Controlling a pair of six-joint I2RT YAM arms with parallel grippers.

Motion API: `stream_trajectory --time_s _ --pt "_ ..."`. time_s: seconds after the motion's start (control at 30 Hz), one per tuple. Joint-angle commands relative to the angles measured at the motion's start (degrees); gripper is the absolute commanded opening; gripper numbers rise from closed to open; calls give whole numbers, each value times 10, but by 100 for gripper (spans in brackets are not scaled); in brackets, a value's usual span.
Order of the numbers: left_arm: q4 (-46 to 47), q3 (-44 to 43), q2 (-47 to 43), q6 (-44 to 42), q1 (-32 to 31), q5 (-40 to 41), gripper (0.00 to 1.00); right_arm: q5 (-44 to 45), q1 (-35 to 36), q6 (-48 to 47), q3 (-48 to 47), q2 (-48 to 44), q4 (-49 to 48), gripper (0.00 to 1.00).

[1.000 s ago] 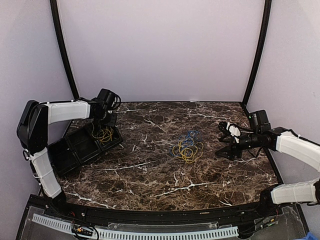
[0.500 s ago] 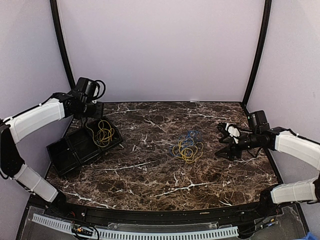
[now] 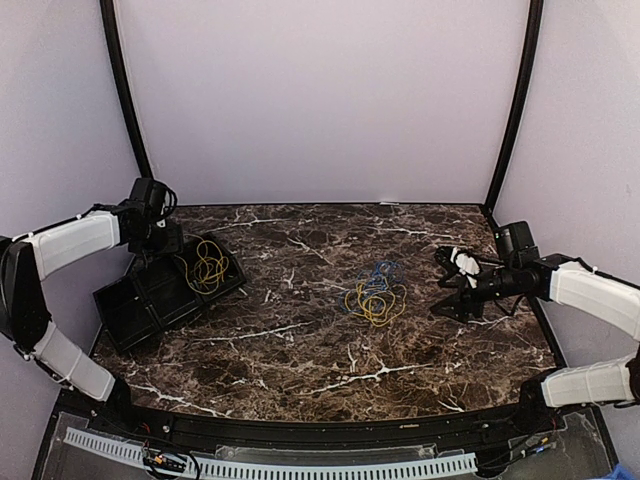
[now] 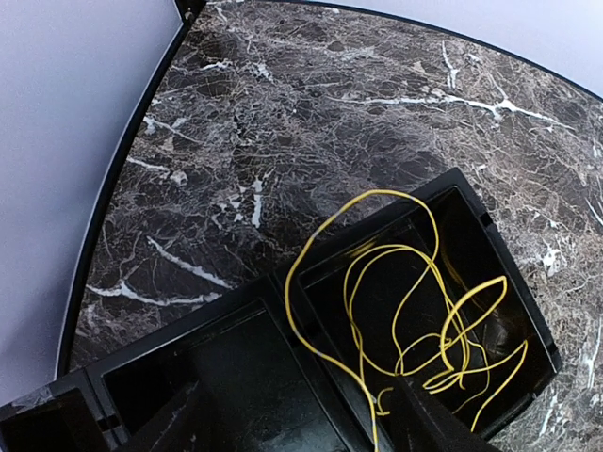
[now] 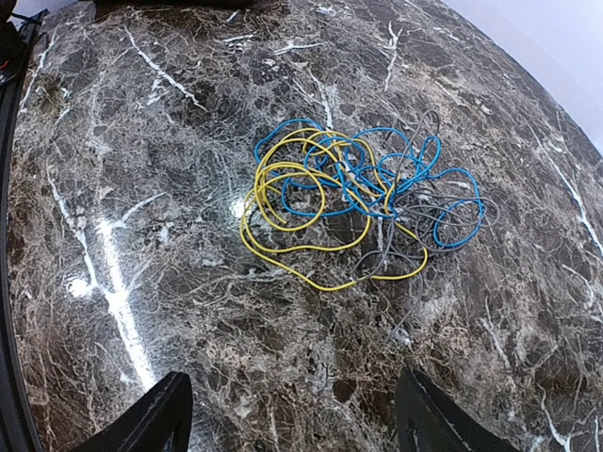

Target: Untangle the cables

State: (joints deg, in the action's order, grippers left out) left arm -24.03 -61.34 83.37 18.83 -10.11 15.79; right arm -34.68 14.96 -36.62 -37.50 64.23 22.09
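A tangle of yellow, blue and grey cables (image 3: 376,293) lies on the marble near the middle, and shows close up in the right wrist view (image 5: 358,198). One loose yellow cable (image 3: 207,265) rests in the right end compartment of a black tray (image 3: 140,300); in the left wrist view this cable (image 4: 415,311) loops over the tray's divider (image 4: 283,311). My left gripper (image 3: 163,240) hovers above the tray's far edge, open (image 4: 301,438), gripping nothing. My right gripper (image 3: 452,283) stands open to the right of the tangle (image 5: 292,424), apart from it.
The tray has several compartments, and its middle one (image 4: 217,367) holds nothing. Black frame posts (image 3: 125,100) (image 3: 515,100) rise at the back corners against pale walls. A black rail (image 3: 300,425) runs along the table's near edge.
My left gripper has opened, let go of the yellow cable into the tray, and pulled up and back to the left. The right arm has stayed still.
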Motion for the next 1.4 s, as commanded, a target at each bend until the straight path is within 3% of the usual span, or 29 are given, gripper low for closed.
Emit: stream_trajectory --time_s 0.0,0.37,0.5,0.77,1.03,1.37 --pt "40 -1 30 17 26 -40 65 -3 -2 -6 -14 -9 -2 75" --pt "123 -3 76 32 116 -198 36 4 -2 -3 -14 -4 -3 75" --pt "137 -2 90 38 125 -238 32 6 -2 -2 -15 -4 -2 75" --pt "152 7 94 46 125 -269 28 6 -2 -2 -14 -6 -1 75" --pt "170 25 72 55 114 -291 1 8 -2 -2 -13 -14 -2 75" --pt "260 86 36 54 31 -265 0 7 -2 -4 -14 -10 -1 75"
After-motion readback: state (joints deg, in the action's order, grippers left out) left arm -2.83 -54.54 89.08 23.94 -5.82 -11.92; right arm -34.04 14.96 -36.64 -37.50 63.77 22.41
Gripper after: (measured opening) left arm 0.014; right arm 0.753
